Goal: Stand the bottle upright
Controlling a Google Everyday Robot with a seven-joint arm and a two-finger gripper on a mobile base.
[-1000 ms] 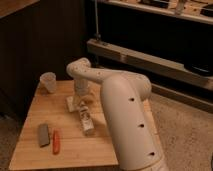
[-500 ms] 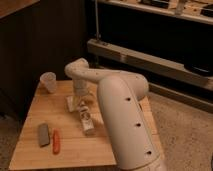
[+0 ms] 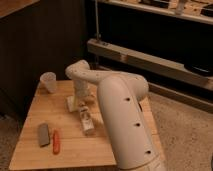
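The bottle (image 3: 86, 121) is small and whitish with a patterned label. It lies on its side on the wooden table (image 3: 107, 150), near the middle, its long axis running toward the front edge. My gripper (image 3: 80, 102) hangs down from the white arm (image 3: 120, 115) just behind the bottle's far end, close above the table. The arm's elbow is to the right of it and leaves it in view.
A translucent plastic cup (image 3: 48, 81) stands at the table's back left corner. A flat whitish packet (image 3: 71, 103) lies left of the gripper. A grey block (image 3: 43, 134) and an orange-red stick (image 3: 56, 141) lie at the front left. Dark shelving stands behind.
The arm's large link has shifted slightly to the left and the gripper has settled a little lower behind the bottle. The bottle lies where it was.
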